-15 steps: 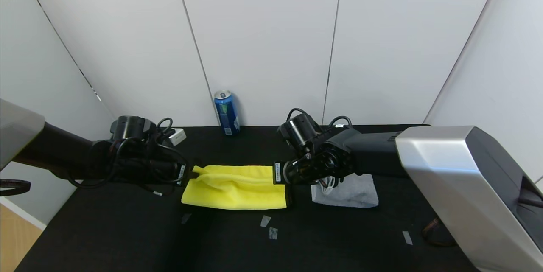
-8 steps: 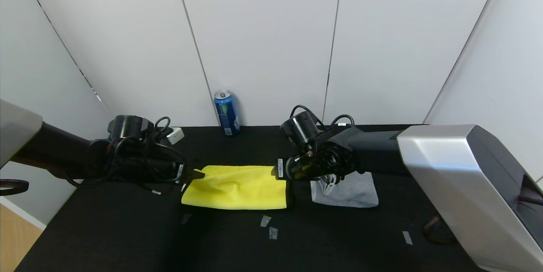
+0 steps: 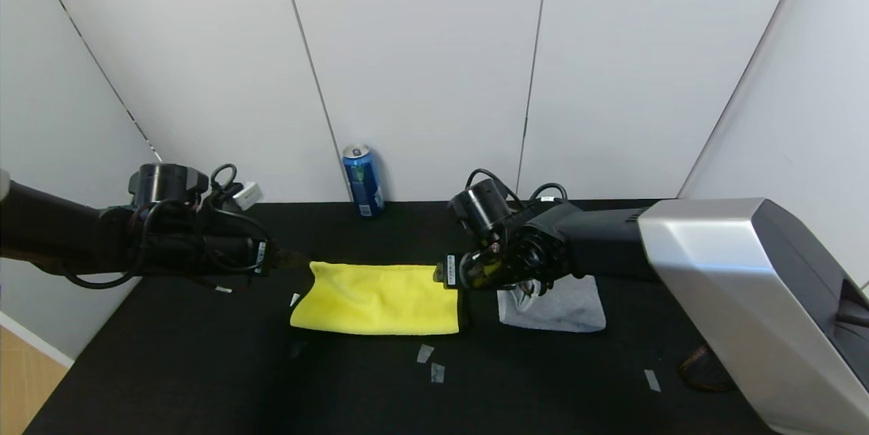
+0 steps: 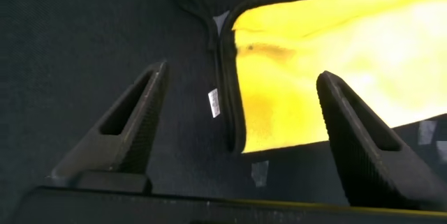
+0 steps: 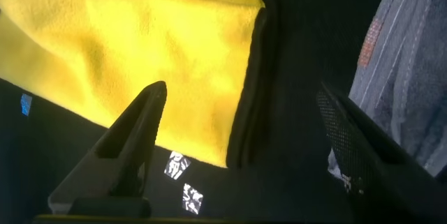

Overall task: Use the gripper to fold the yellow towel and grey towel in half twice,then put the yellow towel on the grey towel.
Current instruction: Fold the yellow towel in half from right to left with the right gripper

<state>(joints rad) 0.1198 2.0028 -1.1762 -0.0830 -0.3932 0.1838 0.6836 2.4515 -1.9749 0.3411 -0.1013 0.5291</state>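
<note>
**Both grippers released from the folded yellow towel**

Since the earlier frames, the left gripper [image 3: 293,260] has let go of the towel's far left corner and drawn back to the left, while the right gripper [image 3: 440,274] has spread its fingers at the towel's far right corner; the raised ridge of cloth has settled flat.

Nearest the robot, small scraps of pale tape [image 3: 424,353] lie on the black table [image 3: 204,367]. Beyond them, the yellow towel [image 3: 380,299] rests at the table's centre, folded into a flat rectangle with black trim along its right edge. To its right, apart from it, lies the grey towel [image 3: 567,309], folded and partly covered by the right arm. In the left wrist view, the left gripper's fingers [image 4: 129,130] stand wide apart above the table and the towel's [image 4: 335,77] left edge, holding nothing. In the right wrist view, the right gripper's fingers [image 5: 129,140] are likewise spread, straddling the yellow towel's [image 5: 140,49] trimmed edge, with the grey towel [image 5: 405,63] alongside. Farthest back, a blue can [image 3: 362,180] stands upright against the white wall [image 3: 421,48].
</note>
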